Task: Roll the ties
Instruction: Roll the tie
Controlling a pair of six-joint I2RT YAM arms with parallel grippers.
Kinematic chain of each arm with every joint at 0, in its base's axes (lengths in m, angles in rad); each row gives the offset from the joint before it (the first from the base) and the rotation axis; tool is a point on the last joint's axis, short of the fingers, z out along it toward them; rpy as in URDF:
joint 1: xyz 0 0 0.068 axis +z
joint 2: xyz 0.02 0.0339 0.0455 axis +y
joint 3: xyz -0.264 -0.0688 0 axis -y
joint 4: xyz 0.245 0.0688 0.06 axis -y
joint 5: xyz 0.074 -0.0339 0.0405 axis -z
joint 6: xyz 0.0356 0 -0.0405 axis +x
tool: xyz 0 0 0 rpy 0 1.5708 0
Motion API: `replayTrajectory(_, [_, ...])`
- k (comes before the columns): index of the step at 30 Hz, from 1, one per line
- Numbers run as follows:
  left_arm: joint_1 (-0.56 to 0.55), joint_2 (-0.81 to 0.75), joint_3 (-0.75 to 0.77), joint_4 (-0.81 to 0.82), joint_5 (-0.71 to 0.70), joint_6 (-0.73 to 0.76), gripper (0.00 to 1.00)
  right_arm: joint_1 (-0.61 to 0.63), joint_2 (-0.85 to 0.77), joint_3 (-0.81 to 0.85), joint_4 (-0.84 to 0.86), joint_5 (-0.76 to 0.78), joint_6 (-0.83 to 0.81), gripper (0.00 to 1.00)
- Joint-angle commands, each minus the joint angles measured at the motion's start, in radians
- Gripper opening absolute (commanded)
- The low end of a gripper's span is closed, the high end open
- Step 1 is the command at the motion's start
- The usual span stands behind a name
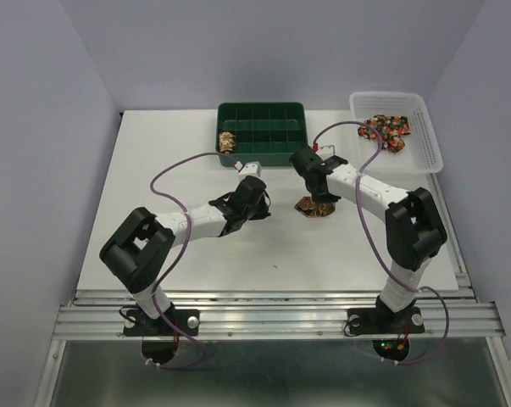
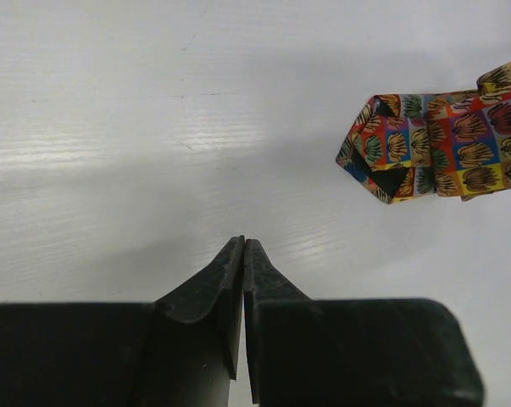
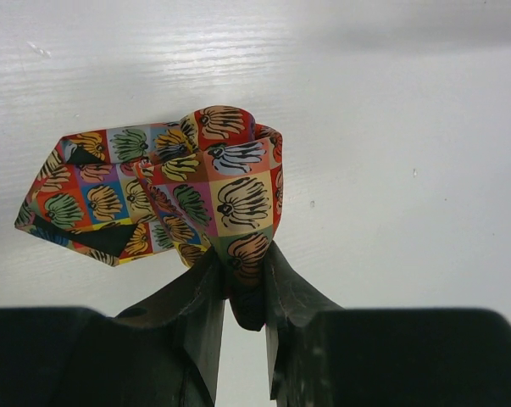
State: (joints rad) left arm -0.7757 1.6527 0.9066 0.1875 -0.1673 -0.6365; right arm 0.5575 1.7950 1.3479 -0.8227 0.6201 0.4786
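Note:
A tie with a red, orange, gold and dark patchwork print lies bunched on the white table at centre. My right gripper is shut on a fold of this tie, whose pointed end spreads to the left. My left gripper is shut and empty, hovering over bare table left of the tie. In the top view the left gripper sits a short way left of the tie. A rolled tie sits in the green tray's left compartment. More ties lie in the white basket.
A green compartment tray stands at the back centre. A white plastic basket stands at the back right. Purple cables loop over both arms. The table's near edge meets a metal rail.

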Motion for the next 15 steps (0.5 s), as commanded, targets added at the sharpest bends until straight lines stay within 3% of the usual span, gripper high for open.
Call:
replayTrajectory(1, [0.015, -0.062, -0.029, 0.012, -0.026, -0.005, 0.16, 0.036, 0.030, 0.083, -0.078, 0.112, 0.052, 0.10])
replayTrajectory(15, [0.041, -0.149, -0.097, 0.006, -0.038, -0.026, 0.16, 0.117, 0.155, 0.186, -0.171, 0.199, 0.115, 0.10])
